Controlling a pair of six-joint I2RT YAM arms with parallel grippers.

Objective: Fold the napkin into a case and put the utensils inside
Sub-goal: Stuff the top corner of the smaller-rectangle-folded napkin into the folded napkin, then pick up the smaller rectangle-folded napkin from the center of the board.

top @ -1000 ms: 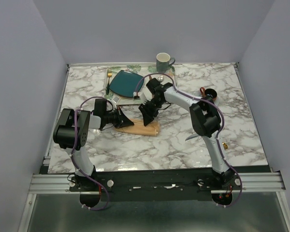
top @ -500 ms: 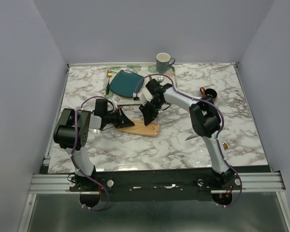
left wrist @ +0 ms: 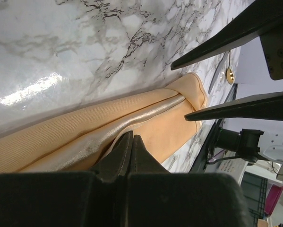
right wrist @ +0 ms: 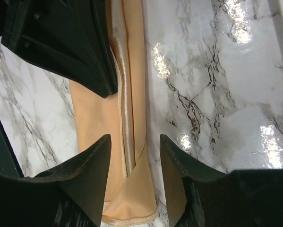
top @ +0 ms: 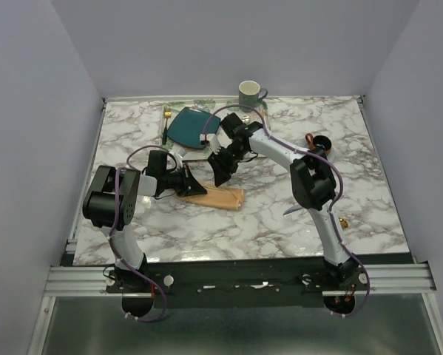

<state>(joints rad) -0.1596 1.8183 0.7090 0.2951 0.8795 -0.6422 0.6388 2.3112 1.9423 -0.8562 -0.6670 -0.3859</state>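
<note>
Lying lengthwise across the white marble desk [top: 265, 222] is the plain peach-tan cloth napkin [top: 215, 197], folded into a long narrow strip with a glossy crease running down its middle. It sits between my two hands, just in front of the arm bases.

My left hand [top: 189, 185] is down at the strip's left end. In the left wrist view its fingers are pressed tight together, with no gap between them, and their tip [left wrist: 130, 137] rests against the napkin [left wrist: 150, 120] right beside the glossy crease. I cannot tell whether any cloth is nipped between them.

My right hand [top: 221, 173] hangs above the strip's middle, clear of the cloth. Its fingers are spread about halfway and hold nothing. In the right wrist view the napkin [right wrist: 132, 189] runs through the gap between the two fingertips [right wrist: 134, 139], and its rounded folded end shows at the bottom edge.

A silver-grey table knife [top: 293, 210] lies on the desk beside my right arm, and the slim gold spoon [top: 344, 222] lies further right. Both are well apart from the napkin and from either hand.
</note>
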